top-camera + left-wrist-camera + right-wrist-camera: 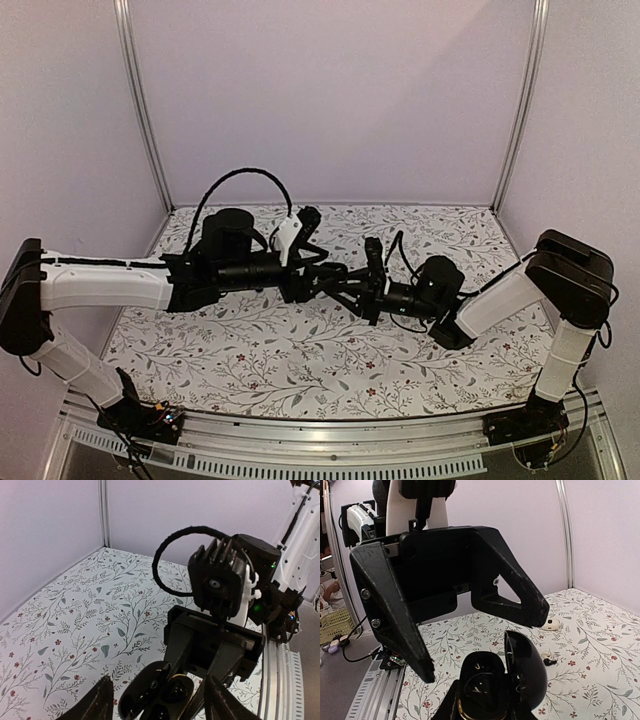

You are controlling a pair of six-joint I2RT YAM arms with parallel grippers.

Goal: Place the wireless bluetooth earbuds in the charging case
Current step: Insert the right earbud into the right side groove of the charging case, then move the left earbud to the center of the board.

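Observation:
The charging case (490, 687) is black and glossy, with its lid (526, 667) standing open. My right gripper (495, 712) is shut on its base and holds it above the table. It also shows in the left wrist view (150, 692), where I cannot tell whether its dark wells are filled. My left gripper (482, 647) is open, with its fingers (102, 700) spread on either side of the case and not touching it. A small black earbud (549, 661) lies on the table beyond the case. In the top view both grippers meet mid-table (358, 292).
A small pale piece (551, 625) lies on the floral cloth (300, 350) farther back. Purple walls and metal posts (145, 110) close the cell. The right arm's body (220, 580) and cable loop take up the right part of the left wrist view.

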